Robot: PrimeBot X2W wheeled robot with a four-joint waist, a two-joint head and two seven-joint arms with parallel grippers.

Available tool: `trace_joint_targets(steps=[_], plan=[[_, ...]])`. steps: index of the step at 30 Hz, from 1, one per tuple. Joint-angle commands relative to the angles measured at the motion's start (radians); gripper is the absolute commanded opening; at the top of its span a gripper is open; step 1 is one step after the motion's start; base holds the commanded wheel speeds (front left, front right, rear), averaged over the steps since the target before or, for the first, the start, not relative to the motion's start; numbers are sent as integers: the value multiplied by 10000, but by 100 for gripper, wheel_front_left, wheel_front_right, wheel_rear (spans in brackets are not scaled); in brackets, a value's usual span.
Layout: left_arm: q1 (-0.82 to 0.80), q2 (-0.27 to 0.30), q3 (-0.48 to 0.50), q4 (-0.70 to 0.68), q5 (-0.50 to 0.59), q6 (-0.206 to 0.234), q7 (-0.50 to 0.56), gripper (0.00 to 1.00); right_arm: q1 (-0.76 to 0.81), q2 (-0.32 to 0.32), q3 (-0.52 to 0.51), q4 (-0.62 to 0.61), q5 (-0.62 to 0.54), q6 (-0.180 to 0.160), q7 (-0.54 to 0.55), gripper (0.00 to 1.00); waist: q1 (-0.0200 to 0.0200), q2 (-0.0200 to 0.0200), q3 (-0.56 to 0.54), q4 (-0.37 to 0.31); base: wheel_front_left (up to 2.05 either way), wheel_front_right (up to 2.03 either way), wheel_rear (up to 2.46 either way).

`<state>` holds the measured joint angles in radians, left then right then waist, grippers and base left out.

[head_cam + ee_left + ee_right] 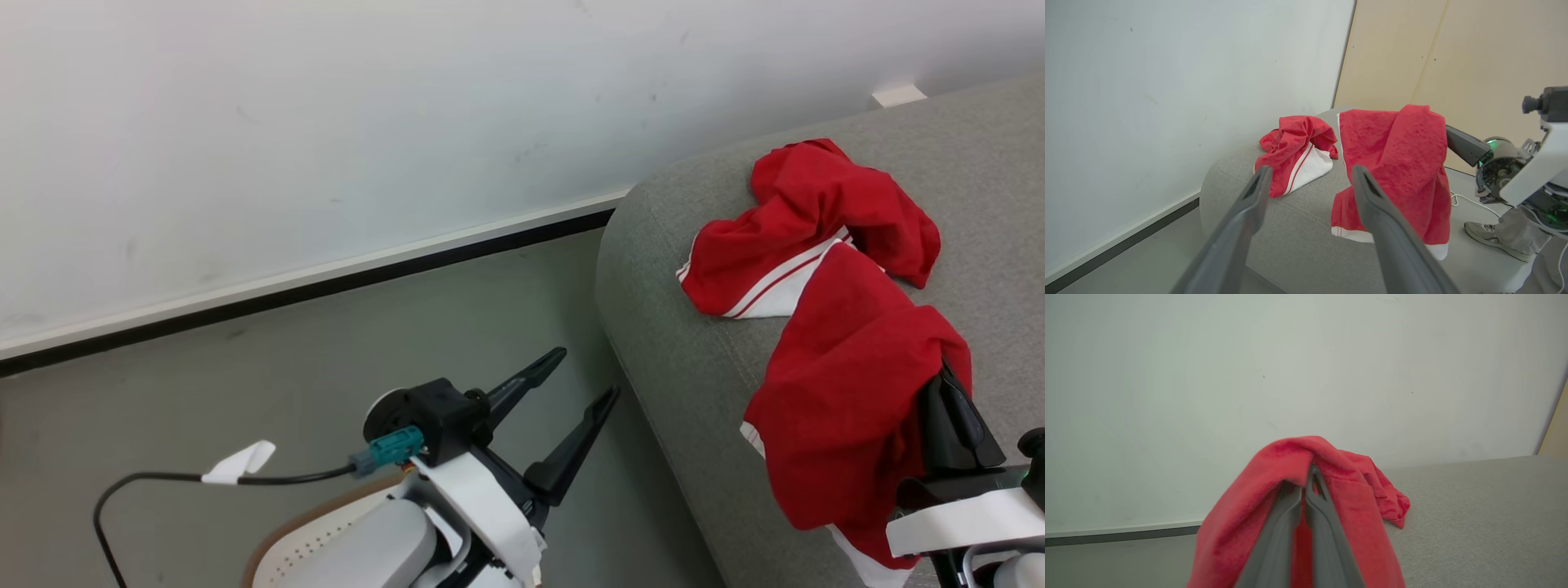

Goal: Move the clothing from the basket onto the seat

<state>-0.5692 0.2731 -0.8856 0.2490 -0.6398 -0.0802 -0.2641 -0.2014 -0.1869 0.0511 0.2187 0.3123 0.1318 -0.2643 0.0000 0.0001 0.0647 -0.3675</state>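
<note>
One piece of the red clothing (816, 220) lies crumpled on the grey seat (678, 327), its white hem showing. A second red garment (849, 392) hangs draped over my right gripper (947, 392), which is shut on its cloth above the seat's near edge. In the right wrist view the cloth (1290, 461) folds over the tips of that shut gripper (1306, 477). My left gripper (586, 373) stands open over the floor, left of the seat, with nothing between its fingers. The white basket (326, 531) with its brown rim sits under my left arm.
A white wall (326, 122) with a dark skirting strip runs behind the grey floor (286, 384). A black cable (163, 482) loops by my left wrist. A person's shoe (1486, 232) stands on the floor beyond the seat, near beige panels (1412, 49).
</note>
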Motion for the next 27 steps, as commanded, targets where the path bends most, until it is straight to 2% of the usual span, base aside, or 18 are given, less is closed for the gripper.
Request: trace_joint_targets(steps=[1,7,14,27], plan=[[110,12,95,30,167,-82,0,100,64,11,-76,-101,51,-23,0,0,0,-1,67,-23,0,0,0],[95,-1,242,140,459,-220,0,100,-236,-14,-215,-154,46,-23,0,0,0,-1,253,20,0,0,0],[-197,246,249,116,563,-317,9,100,-1213,-731,-283,-175,31,-23,120,0,0,-1,981,209,0,0,0],[-873,1277,283,-657,667,-413,299,100,-3674,-1829,-2910,282,-343,-23,1223,0,0,-1,3423,1191,0,0,0]])
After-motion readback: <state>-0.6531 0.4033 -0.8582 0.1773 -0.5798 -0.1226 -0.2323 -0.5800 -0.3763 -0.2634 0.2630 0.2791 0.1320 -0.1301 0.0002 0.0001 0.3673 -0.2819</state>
